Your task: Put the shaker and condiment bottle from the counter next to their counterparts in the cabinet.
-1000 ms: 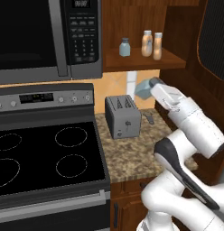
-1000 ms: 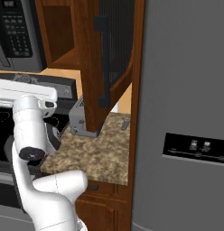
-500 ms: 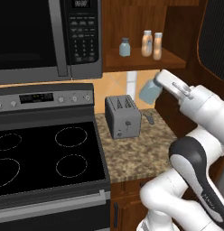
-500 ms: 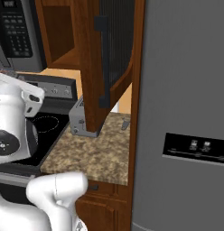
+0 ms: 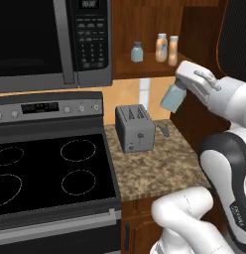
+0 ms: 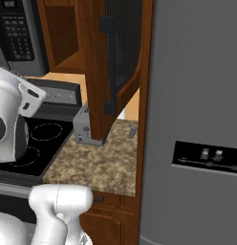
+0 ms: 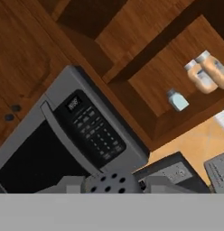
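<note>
Since a second ago I have swung the arm right and up; the shaker (image 5: 171,97) rides tilted, clamped in closed jaws, above the granite surface (image 5: 154,166), just below the cabinet (image 5: 145,67) shelf holding its counterpart (image 5: 137,52).
</note>
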